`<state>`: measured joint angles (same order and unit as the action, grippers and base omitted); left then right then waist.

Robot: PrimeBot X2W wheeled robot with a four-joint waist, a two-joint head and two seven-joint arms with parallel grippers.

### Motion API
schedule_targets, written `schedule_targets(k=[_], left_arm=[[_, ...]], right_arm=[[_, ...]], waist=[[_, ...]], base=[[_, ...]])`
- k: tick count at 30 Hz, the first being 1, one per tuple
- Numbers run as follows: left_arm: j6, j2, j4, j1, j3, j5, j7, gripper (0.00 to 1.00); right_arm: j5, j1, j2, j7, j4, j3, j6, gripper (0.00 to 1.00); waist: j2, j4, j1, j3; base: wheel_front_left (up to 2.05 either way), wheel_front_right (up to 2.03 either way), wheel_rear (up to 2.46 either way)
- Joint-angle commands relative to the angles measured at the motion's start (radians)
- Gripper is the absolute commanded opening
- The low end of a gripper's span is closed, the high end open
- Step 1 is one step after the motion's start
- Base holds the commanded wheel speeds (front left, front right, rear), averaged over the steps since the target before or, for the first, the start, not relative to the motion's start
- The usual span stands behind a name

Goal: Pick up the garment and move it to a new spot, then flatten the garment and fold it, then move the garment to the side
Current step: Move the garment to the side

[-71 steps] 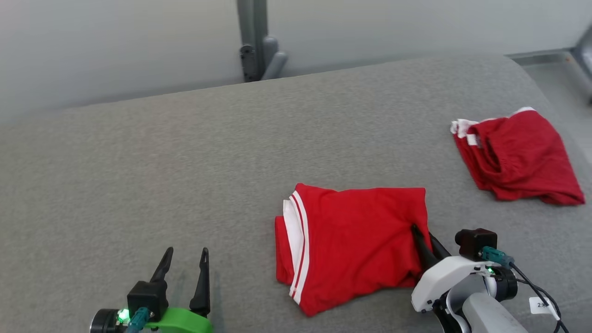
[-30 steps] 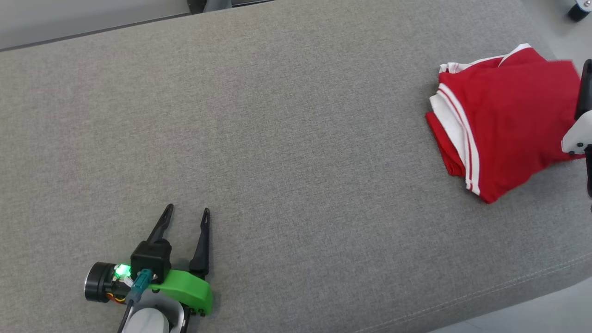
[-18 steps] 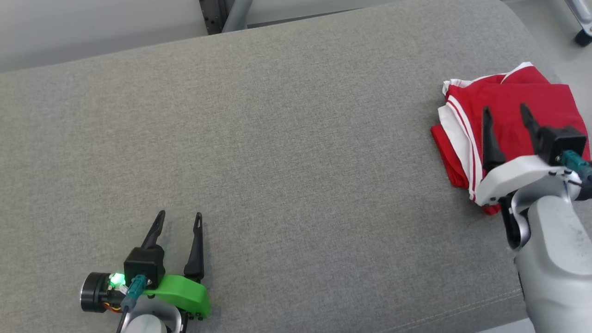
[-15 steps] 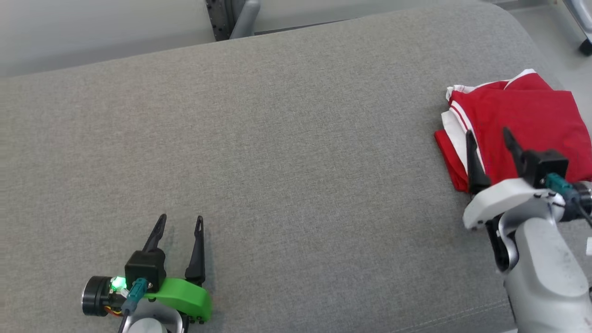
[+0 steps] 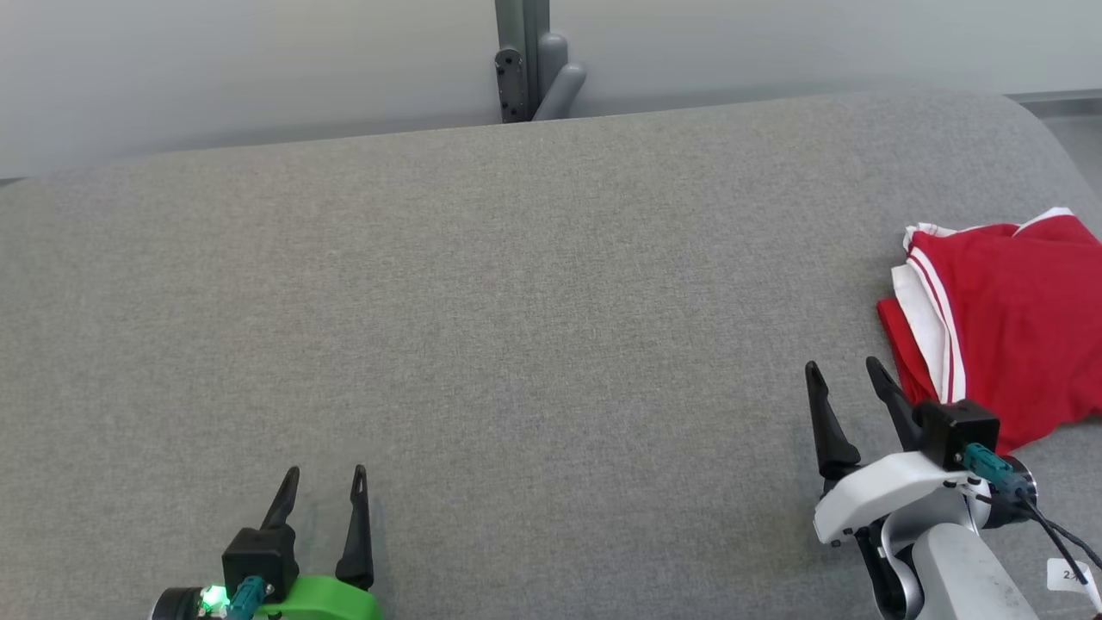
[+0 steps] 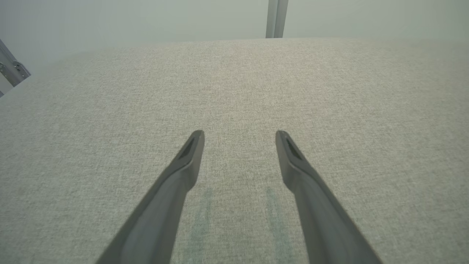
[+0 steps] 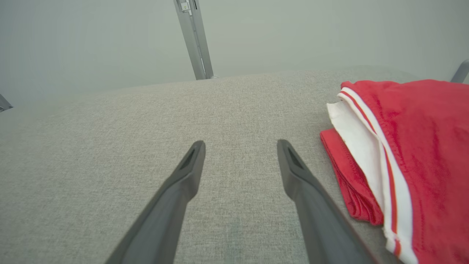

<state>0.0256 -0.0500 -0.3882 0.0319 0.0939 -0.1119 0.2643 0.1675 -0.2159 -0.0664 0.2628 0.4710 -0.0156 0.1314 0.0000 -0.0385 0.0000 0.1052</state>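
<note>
The folded red garment (image 5: 1016, 336) lies at the tabletop's (image 5: 516, 301) right end. The right gripper (image 5: 841, 364) hovers just beside it, jaws released and empty. The left gripper (image 5: 325, 470) sits well apart, jaws likewise released.

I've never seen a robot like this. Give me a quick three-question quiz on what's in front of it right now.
1. True or false: the right gripper holds nothing between its fingers.
2. Where on the grey surface does the folded red garment lie? A: in the middle. B: at the robot's right end. C: at the robot's left end.
3. Fill in: the left gripper is ____ (open or shut).
Key: 1 true; 2 B; 3 open.
</note>
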Motion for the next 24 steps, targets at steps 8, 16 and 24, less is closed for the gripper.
schedule_targets(k=[8,16,24], left_arm=[[-0.002,-0.002,0.007,-0.056,-0.045,-0.002,-0.001,1.0],[0.018,-0.002,0.011,-0.068,-0.057,-0.031,-0.001,1.0],[0.037,-0.002,0.009,-0.074,-0.057,-0.044,-0.001,1.0]], right_arm=[[-0.034,0.08,0.01,0.002,-0.052,0.015,-0.002,1.0],[-0.053,0.123,0.014,0.002,-0.062,0.01,-0.002,1.0],[-0.076,0.131,0.014,0.002,-0.06,0.017,-0.002,1.0]], waist=[[0.0,0.054,0.0,-0.103],[0.0,0.049,0.0,-0.122],[0.0,0.037,0.0,-0.119]], base=[[0.0,0.0,0.0],[0.0,0.0,0.0],[0.0,0.0,0.0]])
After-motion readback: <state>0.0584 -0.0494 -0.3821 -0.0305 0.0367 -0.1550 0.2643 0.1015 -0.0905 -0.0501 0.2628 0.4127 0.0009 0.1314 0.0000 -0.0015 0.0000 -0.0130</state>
